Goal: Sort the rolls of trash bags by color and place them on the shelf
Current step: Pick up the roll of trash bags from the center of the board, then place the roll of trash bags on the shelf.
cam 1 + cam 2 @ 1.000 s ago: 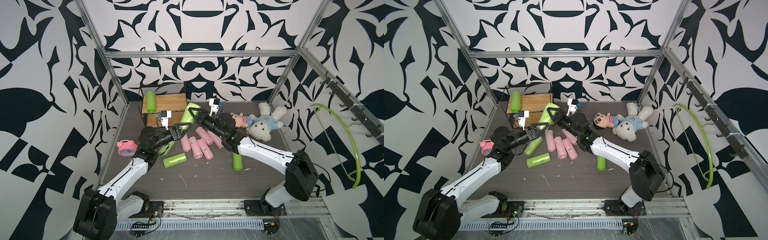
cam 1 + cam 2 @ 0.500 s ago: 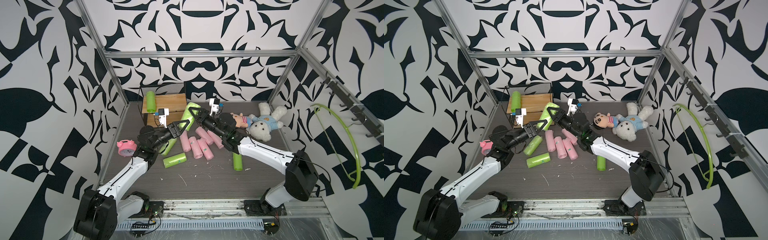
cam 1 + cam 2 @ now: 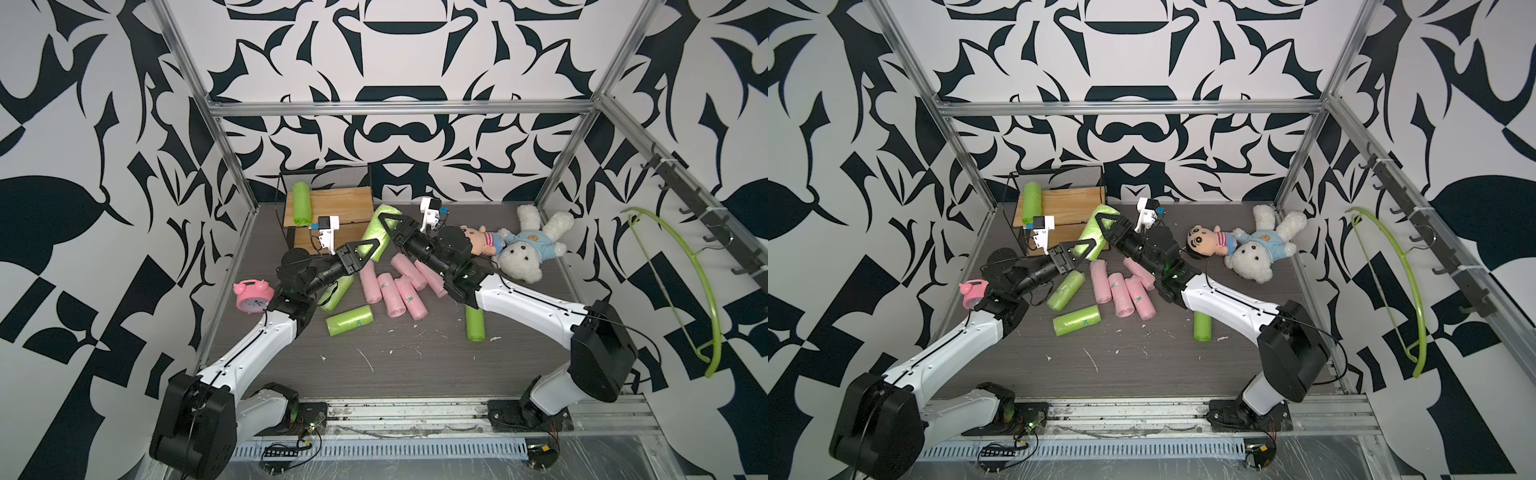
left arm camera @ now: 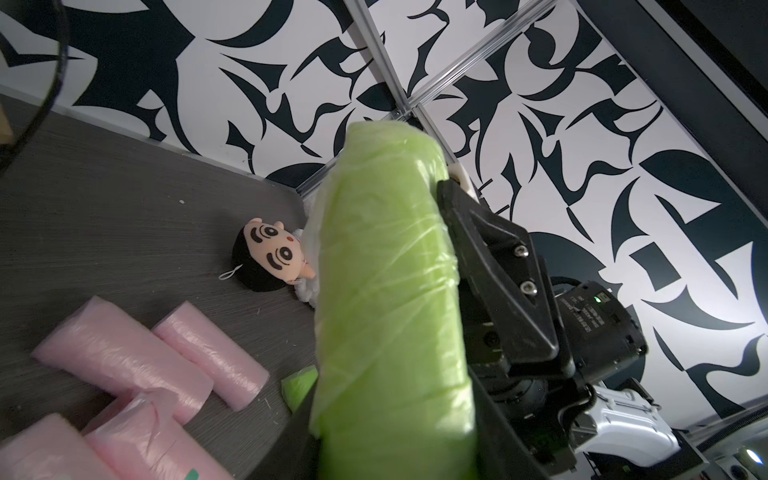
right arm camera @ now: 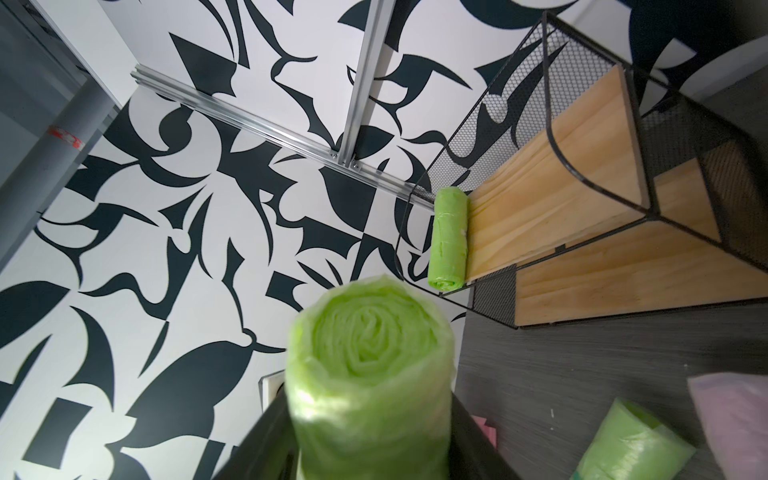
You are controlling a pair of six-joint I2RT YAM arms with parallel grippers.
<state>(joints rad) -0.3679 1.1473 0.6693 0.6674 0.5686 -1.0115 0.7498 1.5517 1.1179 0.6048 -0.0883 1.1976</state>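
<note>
A lime-green roll (image 3: 376,232) hangs tilted above the table in front of the shelf (image 3: 340,199). My left gripper (image 3: 368,248) is shut on its lower end; the roll (image 4: 386,291) fills the space between the jaws. My right gripper (image 3: 387,221) straddles its upper end (image 5: 370,374), a finger along each side; I cannot tell whether they still press. Another green roll (image 3: 301,204) lies at the left end of the shelf's top board (image 5: 561,174). Several pink rolls (image 3: 392,295) and three green rolls (image 3: 349,321) (image 3: 336,293) (image 3: 474,324) lie on the table.
A pink alarm clock (image 3: 252,295) stands by the left wall, beside my left arm. A boy doll (image 3: 480,240) and a white teddy bear (image 3: 525,249) lie at the back right. A green hanger (image 3: 685,282) hangs on the right wall's hooks.
My left gripper moved only a little, at the lower end of the held green roll. The right arm has stayed where it was, with the roll between its jaws.
</note>
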